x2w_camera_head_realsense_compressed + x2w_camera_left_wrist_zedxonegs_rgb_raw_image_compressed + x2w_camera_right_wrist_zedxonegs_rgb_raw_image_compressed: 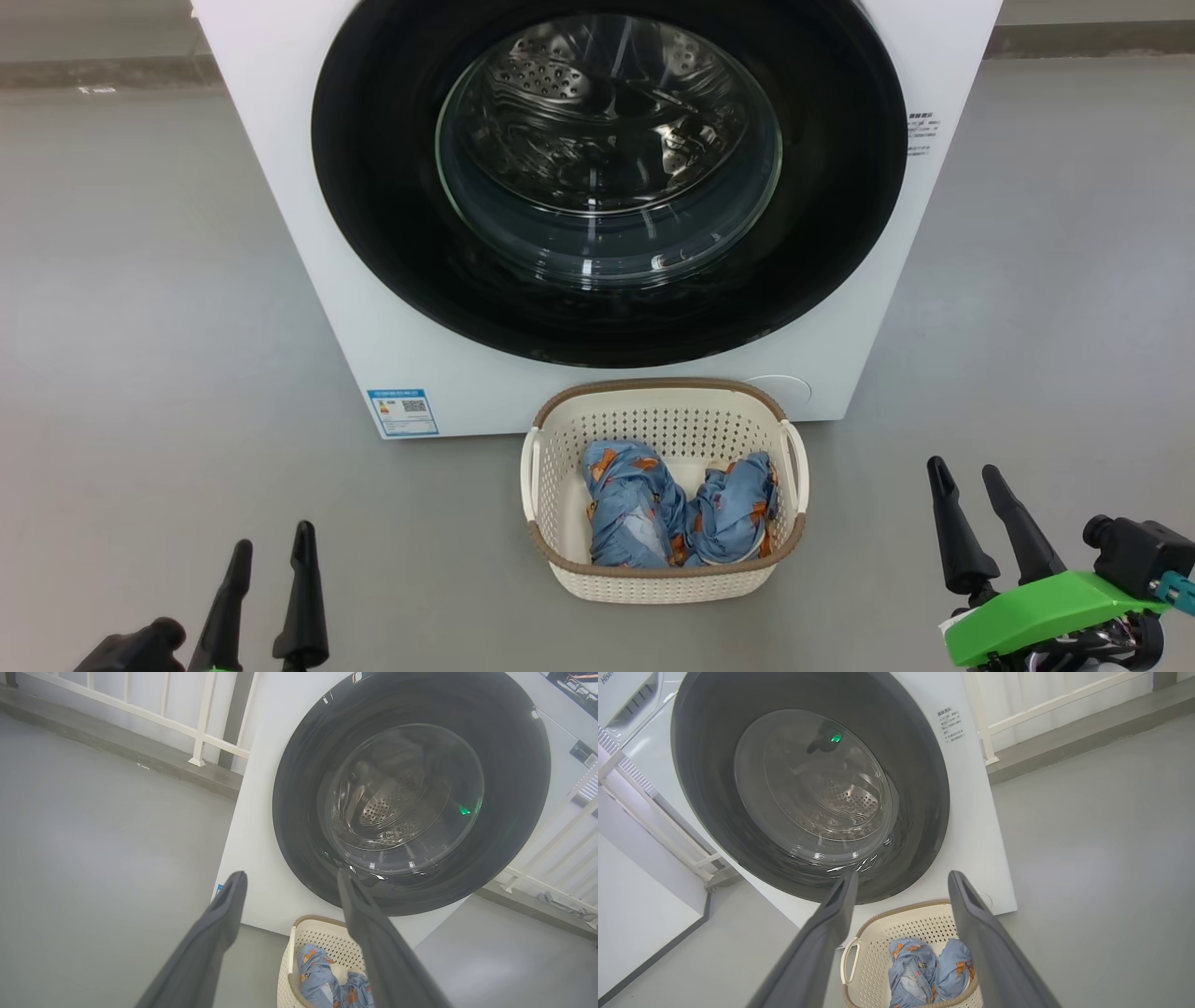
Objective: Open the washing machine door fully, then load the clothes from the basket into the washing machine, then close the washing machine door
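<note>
Glossy black rim, glass bowl: washing machine door (607,177) sits closed on the washing machine (280,187), upper centre of frame. Probably stiff and slick. No handle visible, so hook the rim edge; which side, cannot tell. Basket (663,387) on the floor (140,373) just below, holding the clothes (677,509): soft, light, pinch a top fold. Left gripper (274,537) lower left and right gripper (963,467) lower right, both parted, empty.

Smooth grey floor (140,327), a low grey kerb (117,749) along its edge, white railing bars (204,718) behind
</note>
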### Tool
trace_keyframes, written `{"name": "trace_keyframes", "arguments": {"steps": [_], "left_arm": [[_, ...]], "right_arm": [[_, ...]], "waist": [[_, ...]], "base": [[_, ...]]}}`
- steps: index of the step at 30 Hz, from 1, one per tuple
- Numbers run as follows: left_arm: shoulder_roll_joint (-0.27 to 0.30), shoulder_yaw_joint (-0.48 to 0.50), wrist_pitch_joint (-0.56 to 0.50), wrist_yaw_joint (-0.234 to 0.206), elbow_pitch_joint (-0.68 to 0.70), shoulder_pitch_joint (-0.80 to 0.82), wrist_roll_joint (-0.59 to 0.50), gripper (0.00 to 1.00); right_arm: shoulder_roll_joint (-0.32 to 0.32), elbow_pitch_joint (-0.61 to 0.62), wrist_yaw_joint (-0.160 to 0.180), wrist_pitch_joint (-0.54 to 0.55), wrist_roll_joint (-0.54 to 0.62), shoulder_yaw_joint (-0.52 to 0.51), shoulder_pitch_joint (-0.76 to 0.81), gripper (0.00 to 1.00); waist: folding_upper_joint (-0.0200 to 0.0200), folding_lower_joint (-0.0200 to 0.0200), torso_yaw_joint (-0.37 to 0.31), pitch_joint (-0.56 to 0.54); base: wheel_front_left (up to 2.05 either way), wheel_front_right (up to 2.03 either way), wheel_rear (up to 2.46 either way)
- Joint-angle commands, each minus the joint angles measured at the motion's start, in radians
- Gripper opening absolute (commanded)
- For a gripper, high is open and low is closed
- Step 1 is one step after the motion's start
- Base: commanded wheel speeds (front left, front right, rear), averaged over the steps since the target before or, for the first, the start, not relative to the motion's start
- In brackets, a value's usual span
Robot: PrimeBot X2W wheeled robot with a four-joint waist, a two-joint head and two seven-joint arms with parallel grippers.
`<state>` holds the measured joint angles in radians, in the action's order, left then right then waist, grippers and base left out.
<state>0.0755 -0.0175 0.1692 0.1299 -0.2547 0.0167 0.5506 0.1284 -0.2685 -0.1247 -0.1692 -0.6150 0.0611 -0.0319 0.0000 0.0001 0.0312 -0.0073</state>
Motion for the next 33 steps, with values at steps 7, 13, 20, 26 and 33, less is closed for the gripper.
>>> {"name": "trace_keyframes", "arguments": {"steps": [7, 13, 20, 26, 33], "left_arm": [[0.020, 0.022, 0.034, 0.001, 0.033, 0.027, -0.108, 1.00], [0.023, 0.023, 0.051, 0.001, 0.033, 0.030, -0.177, 1.00], [0.024, 0.027, 0.070, 0.001, 0.028, 0.031, -0.257, 1.00], [0.021, 0.040, 0.087, 0.001, 0.018, 0.030, -0.322, 1.00], [0.015, 0.052, 0.093, 0.001, -0.010, 0.033, -0.313, 1.00]], "right_arm": [[0.023, 0.033, -0.005, -0.033, 0.095, 0.029, -0.041, 1.00], [0.028, 0.032, -0.005, -0.050, 0.159, 0.037, -0.040, 1.00], [0.035, 0.016, -0.006, -0.070, 0.236, 0.034, -0.034, 1.00], [0.035, 0.001, -0.006, -0.087, 0.298, 0.033, -0.021, 1.00], [0.031, -0.003, -0.006, -0.093, 0.315, 0.013, -0.008, 1.00]], "waist": [[0.0000, 0.0000, 0.003, -0.003], [0.0000, 0.0000, 0.005, -0.002], [0.0000, 0.0000, 0.007, -0.002], [0.0000, 0.0000, 0.006, -0.003], [0.0000, 0.0000, 0.000, -0.001]], "base": [[0.00, 0.00, 0.00], [0.00, 0.00, 0.00], [0.00, 0.00, 0.00], [0.00, 0.00, 0.00], [0.00, 0.00, 0.00]]}}
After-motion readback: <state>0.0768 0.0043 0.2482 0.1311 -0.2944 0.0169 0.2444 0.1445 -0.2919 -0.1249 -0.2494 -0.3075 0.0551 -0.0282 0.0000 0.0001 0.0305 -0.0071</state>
